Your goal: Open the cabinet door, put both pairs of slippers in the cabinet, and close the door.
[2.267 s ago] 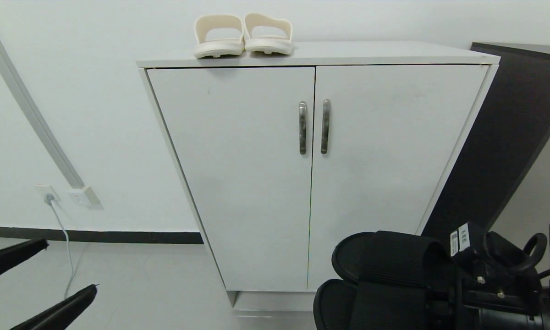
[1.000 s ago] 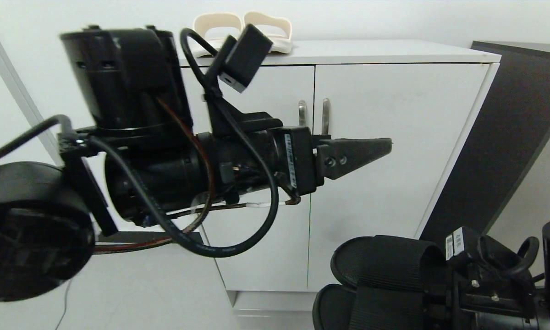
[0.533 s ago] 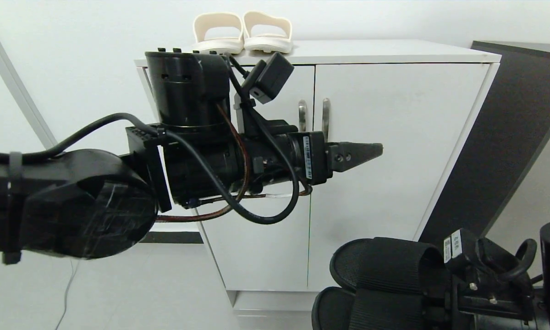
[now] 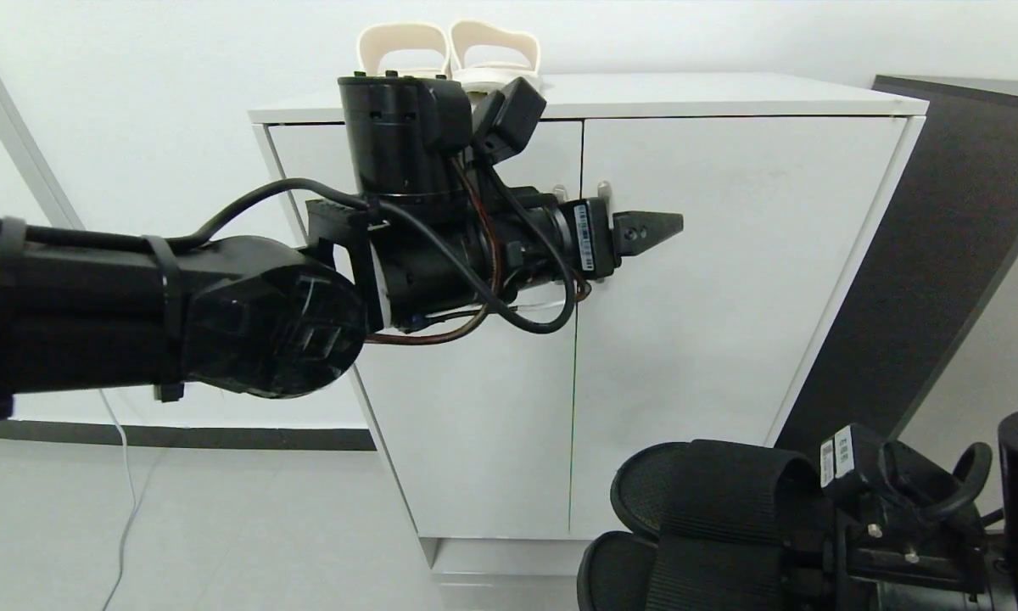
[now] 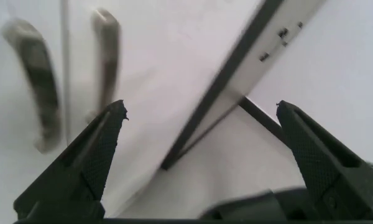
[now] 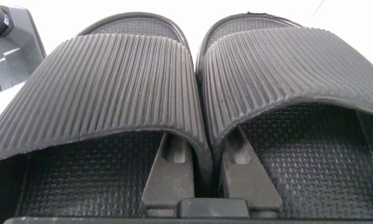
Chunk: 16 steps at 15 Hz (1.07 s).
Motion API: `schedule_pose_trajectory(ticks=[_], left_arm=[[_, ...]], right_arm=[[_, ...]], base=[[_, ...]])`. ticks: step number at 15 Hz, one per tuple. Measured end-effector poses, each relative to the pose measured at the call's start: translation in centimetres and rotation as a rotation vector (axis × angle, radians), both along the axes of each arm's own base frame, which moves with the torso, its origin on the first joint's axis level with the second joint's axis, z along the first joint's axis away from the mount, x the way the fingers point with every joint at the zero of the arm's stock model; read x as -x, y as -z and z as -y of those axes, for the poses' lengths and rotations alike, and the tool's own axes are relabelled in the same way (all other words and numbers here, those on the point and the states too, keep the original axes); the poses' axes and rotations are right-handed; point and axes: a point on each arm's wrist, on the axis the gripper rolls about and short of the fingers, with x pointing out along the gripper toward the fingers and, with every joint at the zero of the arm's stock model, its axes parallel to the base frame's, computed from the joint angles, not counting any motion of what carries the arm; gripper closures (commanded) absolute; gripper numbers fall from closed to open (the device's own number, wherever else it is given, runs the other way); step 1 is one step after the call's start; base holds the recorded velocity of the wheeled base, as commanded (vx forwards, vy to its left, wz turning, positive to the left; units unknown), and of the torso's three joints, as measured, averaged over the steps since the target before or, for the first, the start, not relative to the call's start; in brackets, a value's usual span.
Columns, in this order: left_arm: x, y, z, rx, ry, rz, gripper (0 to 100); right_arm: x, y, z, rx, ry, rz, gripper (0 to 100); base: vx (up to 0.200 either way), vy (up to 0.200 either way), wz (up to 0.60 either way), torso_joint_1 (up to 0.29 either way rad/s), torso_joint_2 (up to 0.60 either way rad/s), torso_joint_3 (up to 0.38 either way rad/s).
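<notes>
The white two-door cabinet (image 4: 729,255) stands with both doors shut. A cream pair of slippers (image 4: 450,47) rests on its top, toward the left. My left gripper (image 4: 653,231) is held sideways just in front of the metal handles (image 4: 604,188) at the door seam. Its fingers are wide open in the left wrist view (image 5: 201,107), with both handles (image 5: 105,56) close beyond them. Low on the right, my right gripper (image 6: 205,171) is shut on the black pair of slippers (image 4: 713,509), pinching their inner side walls (image 6: 202,93) together.
A dark panel (image 4: 942,255) leans at the cabinet's right side. A wall socket's cable (image 4: 123,509) hangs to the grey floor at the left. Open floor lies in front of the cabinet.
My left arm has come up from the lower left and across the cabinet front, and its gripper has risen to handle height. The right arm and black slippers have hardly moved.
</notes>
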Motion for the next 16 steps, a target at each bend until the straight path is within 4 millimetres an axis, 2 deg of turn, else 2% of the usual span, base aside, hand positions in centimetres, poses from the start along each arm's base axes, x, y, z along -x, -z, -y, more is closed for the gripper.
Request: schedule_pose_trajectory(ticks=[10,11,16], left_arm=[[-3.8,0.8,0.9,-0.009,-0.05,-0.008,0],[-4.0,0.9,1.0,-0.017,-0.05,-0.017,100],[-4.4,1.1,1.1,-0.021,-0.062,-0.024,100]], right_arm=[[0.0,0.1,0.0,0.002,0.0,-0.003,100],[0.1,0.1,0.0,0.002,-0.002,-0.004,100],[0.3,0.4,0.1,-0.002,-0.037,-0.021,100]], base=[[0.0,0.0,0.0,0.0,0.0,0.0],[0.0,0.0,0.0,0.0,0.0,0.0],[0.0,0.0,0.0,0.0,0.0,0.0]])
